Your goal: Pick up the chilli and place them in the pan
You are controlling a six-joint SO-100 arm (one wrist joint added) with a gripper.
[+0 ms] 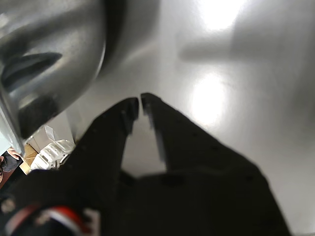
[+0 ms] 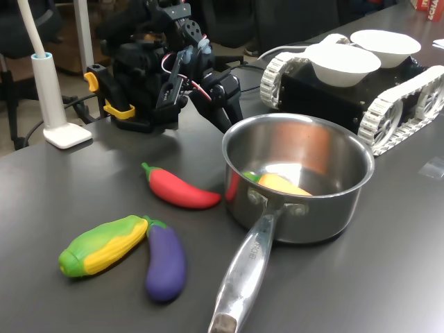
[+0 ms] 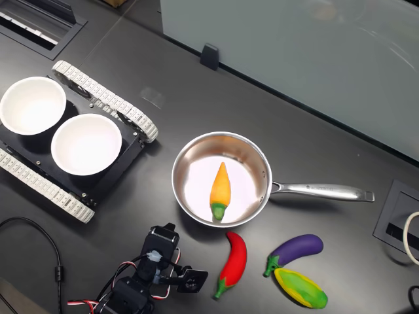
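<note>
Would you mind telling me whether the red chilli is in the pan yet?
Not yet. The red chilli lies on the table beside the pan; only a yellow-orange pepper is inside.

Robotics lab — tracked rover (image 3: 85, 98), office chairs (image 2: 291, 17), dark desk (image 2: 388, 277)

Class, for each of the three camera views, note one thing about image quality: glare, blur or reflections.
Wrist view: soft focus, the end effector a dark blur, glare patches on the table. First exterior view: the pan mirrors the red chilli. Second exterior view: sharp, evenly lit, only faint sheen.
</note>
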